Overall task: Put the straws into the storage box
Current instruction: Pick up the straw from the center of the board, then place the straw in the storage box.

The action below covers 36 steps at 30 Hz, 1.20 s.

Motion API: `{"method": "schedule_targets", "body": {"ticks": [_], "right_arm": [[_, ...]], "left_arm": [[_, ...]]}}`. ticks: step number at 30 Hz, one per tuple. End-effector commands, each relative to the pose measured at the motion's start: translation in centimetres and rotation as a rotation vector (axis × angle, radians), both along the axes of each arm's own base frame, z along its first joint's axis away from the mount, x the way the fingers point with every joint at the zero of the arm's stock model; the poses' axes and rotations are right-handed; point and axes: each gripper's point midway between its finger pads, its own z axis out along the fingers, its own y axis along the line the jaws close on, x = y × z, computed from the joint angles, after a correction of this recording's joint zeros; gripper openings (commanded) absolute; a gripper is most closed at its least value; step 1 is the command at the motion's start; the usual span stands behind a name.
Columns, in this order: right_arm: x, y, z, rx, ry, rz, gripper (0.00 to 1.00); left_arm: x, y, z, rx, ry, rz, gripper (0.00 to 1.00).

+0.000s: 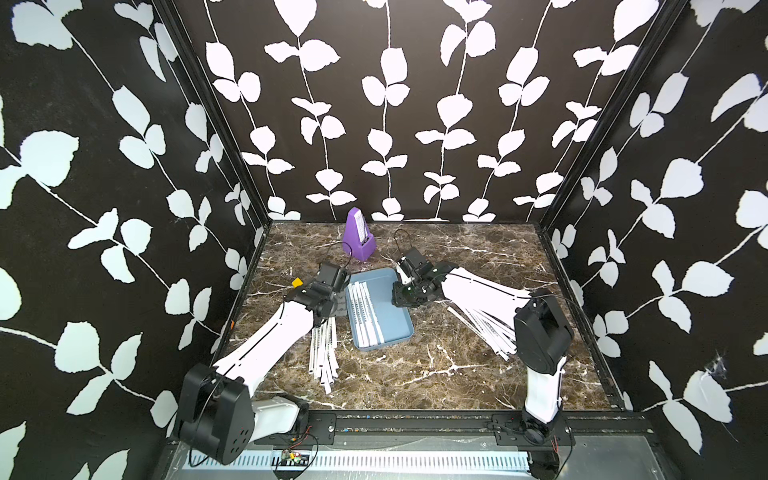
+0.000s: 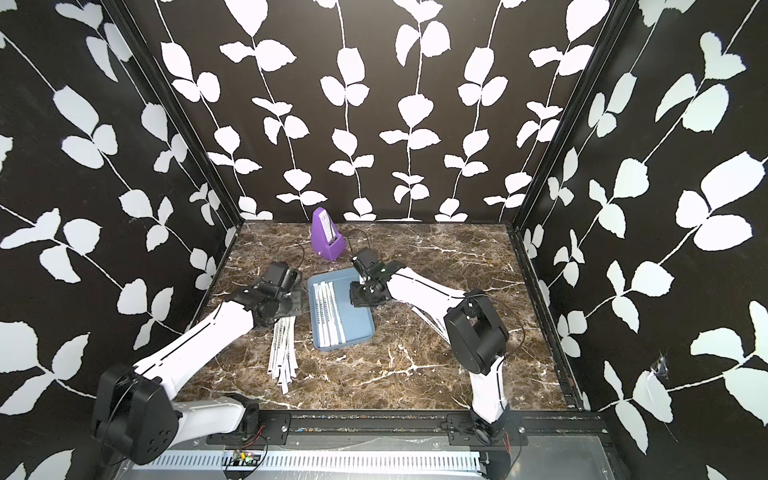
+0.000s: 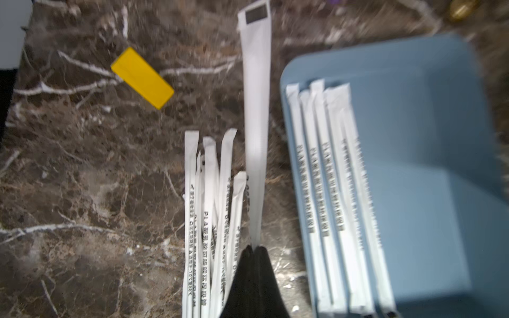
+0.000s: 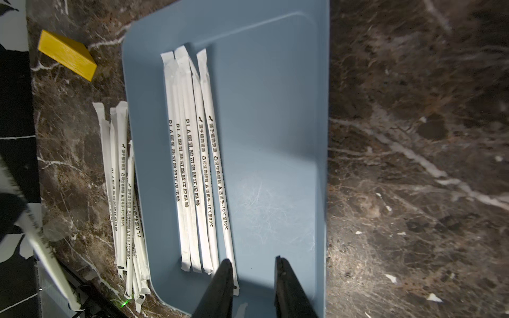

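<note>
Dark marble bench (image 1: 415, 374), enclosed by black walls with a white leaf pattern. Storage box (image 1: 395, 320) lies at bench centre; five straws (image 4: 192, 165) lie side by side in its left half. Left claw (image 3: 254, 249) is closed, gripping a single straw (image 3: 255, 124) between the box and a loose pile (image 1: 323, 353) on the bench. Right claw (image 4: 252, 264) hangs over the box, just right of those straws, jaws apart, nothing between them. A second pile (image 1: 486, 328) lies under the right arm.
</note>
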Motion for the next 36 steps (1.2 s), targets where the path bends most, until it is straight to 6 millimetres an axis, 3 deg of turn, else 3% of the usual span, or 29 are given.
{"method": "schedule_targets", "body": {"ticks": [1,4,8,14,27,36], "right_arm": [[1.0,-2.9,1.3,-0.02,-0.037,-0.049,0.28],[1.4,-4.3,1.5,-0.037,-0.047,-0.071,0.28],[1.2,-5.5,1.2,-0.059,-0.044,-0.082,0.28],[0.7,-5.9,-0.3,-0.07,-0.014,-0.08,0.27],[0.7,-5.7,-0.9,-0.065,-0.008,-0.073,0.27],[0.6,-5.6,-1.1,-0.06,-0.001,-0.068,0.27]], "left_arm": [[1.0,-4.4,-0.4,-0.047,0.02,-0.085,0.0],[2.8,-7.4,-2.2,-0.132,0.05,-0.085,0.0],[5.2,-10.0,-3.8,-0.194,0.049,-0.063,0.0],[6.0,-13.3,-6.3,-0.23,0.091,-0.049,0.0],[5.6,-11.5,-10.0,-0.103,0.15,0.009,0.0],[5.5,-11.4,-10.8,-0.096,0.164,0.019,0.0]]}}
